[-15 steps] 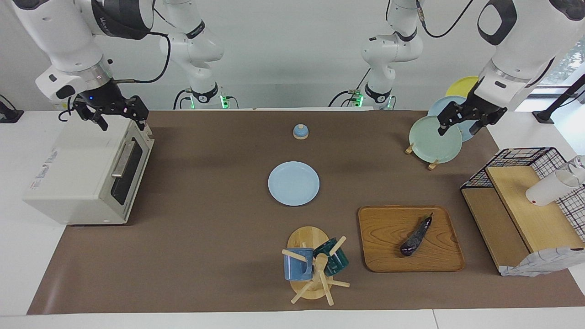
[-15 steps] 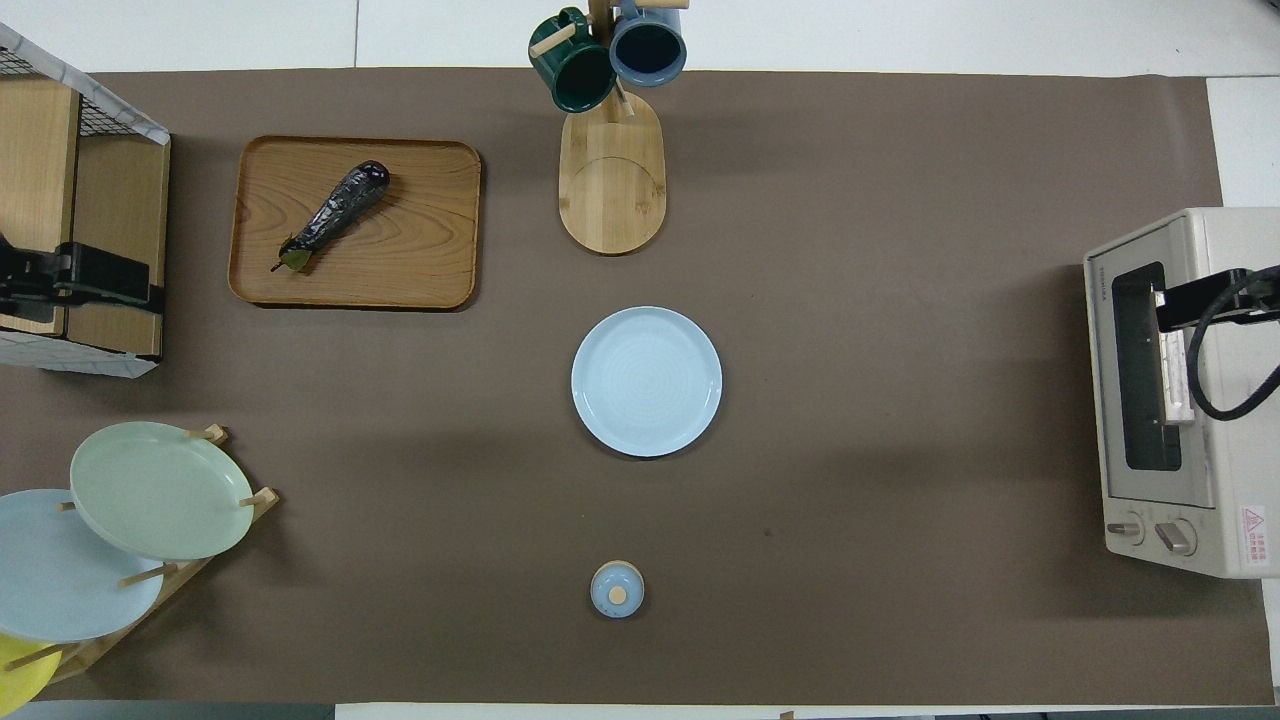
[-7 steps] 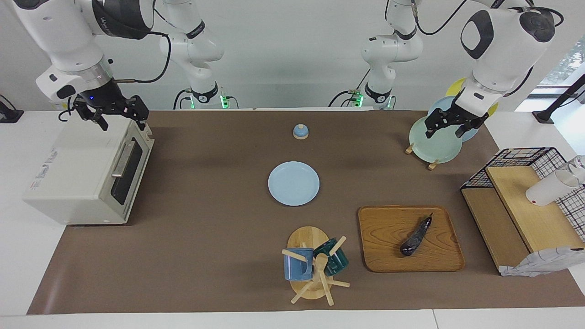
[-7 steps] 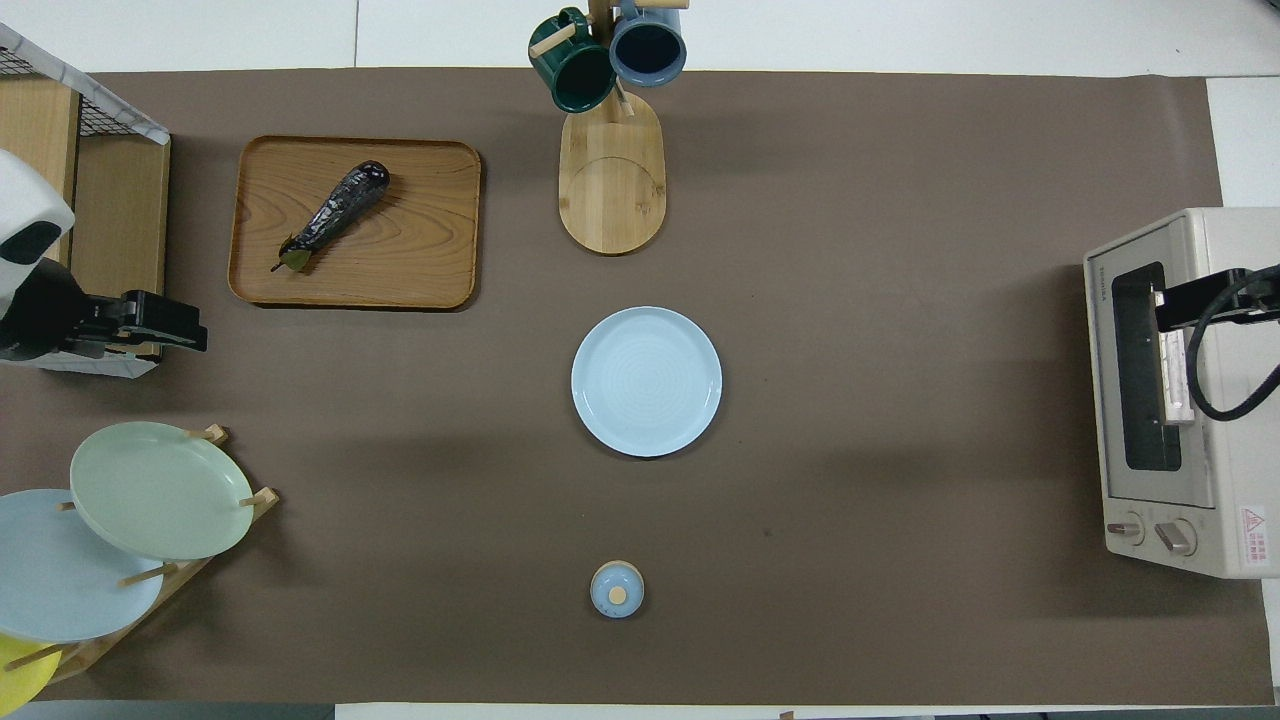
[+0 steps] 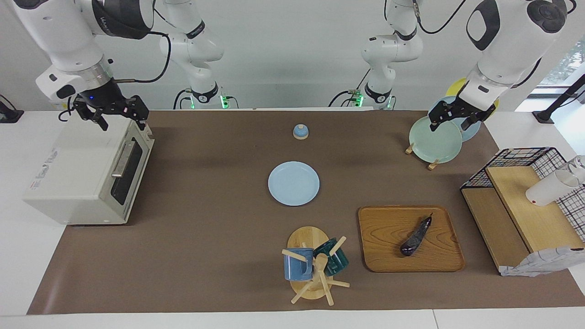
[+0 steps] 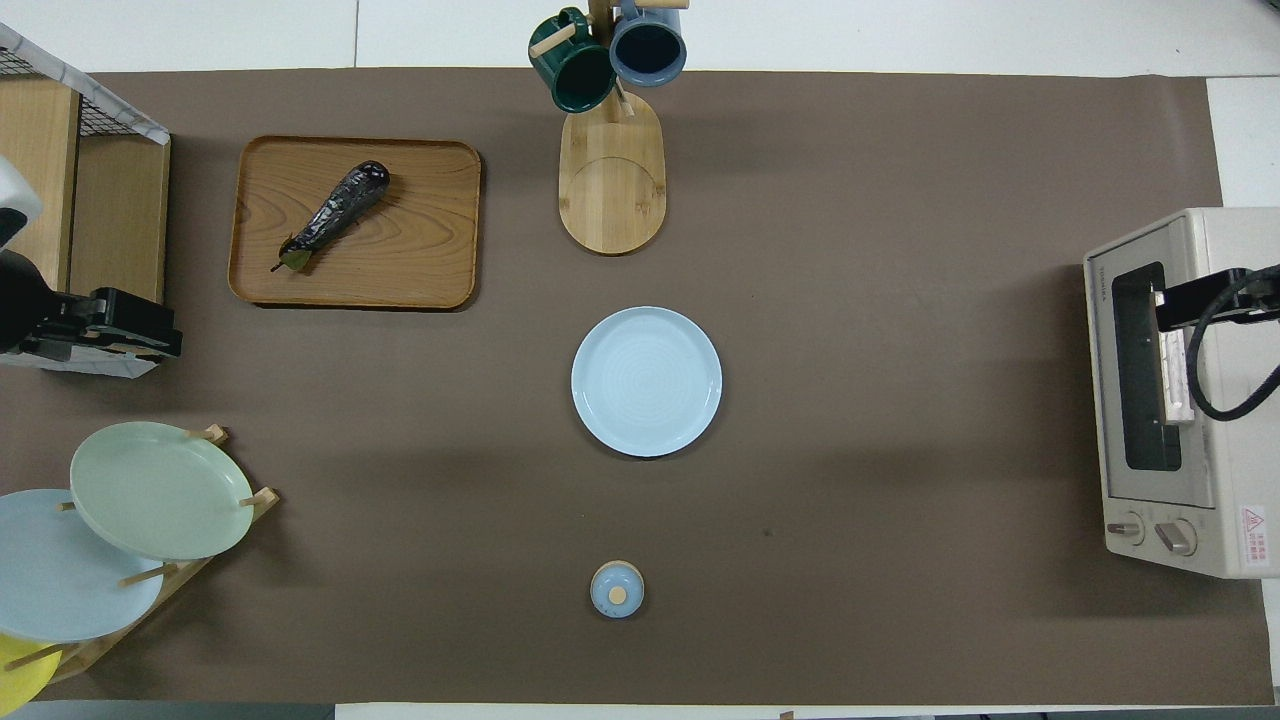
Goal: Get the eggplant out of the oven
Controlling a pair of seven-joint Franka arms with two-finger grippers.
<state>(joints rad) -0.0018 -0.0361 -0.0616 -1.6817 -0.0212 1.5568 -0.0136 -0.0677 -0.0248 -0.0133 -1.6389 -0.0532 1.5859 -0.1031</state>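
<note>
the left gripper (image 5: 454,122) is drawing back over the plate rack (image 5: 432,164), fingers apart and empty. well away from it, the eggplant (image 5: 416,236) is lying on the wooden tray (image 5: 379,224), so the removal looks done. the right gripper (image 5: 119,117) is waiting, spread wide, over the shut oven (image 5: 87,169).

Eggplants: one (image 5: 416,236), on the tray.
Ovens: one (image 5: 87,171).
Wooden trays: one (image 5: 388,256).
Plates: four — one flat on the mat (image 5: 293,183); three in the rack, green (image 5: 434,139), blue (image 6: 50,580), yellow (image 6: 15,680).
Mugs: two, blue (image 5: 297,264) and green (image 5: 332,258).
Mug trees: one (image 6: 611,180).
Small lidded jars: one (image 5: 300,131).
</note>
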